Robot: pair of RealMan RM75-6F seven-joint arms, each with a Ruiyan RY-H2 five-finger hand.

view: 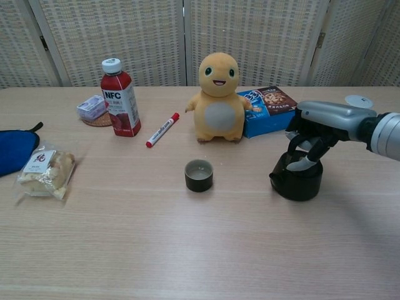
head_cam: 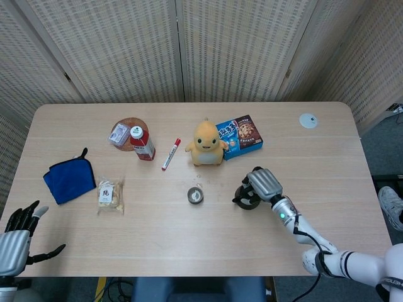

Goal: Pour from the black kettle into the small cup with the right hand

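kettle (view: 297,180), one, apparently under right robot hand (view: 315,125); one cup (view: 199,175).

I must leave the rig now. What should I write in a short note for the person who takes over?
Right robot hand: on top of the black kettle, fingers curled at its handle; firm grip not clear.
Left robot hand: open, holds nothing, at the near left table edge.
Black kettle: upright on the table, right of the small cup, apart from it.
Done: pouring cannot be judged; the cup's contents are not visible.
Left: confirm whether the pour is done; if so, release the kettle.
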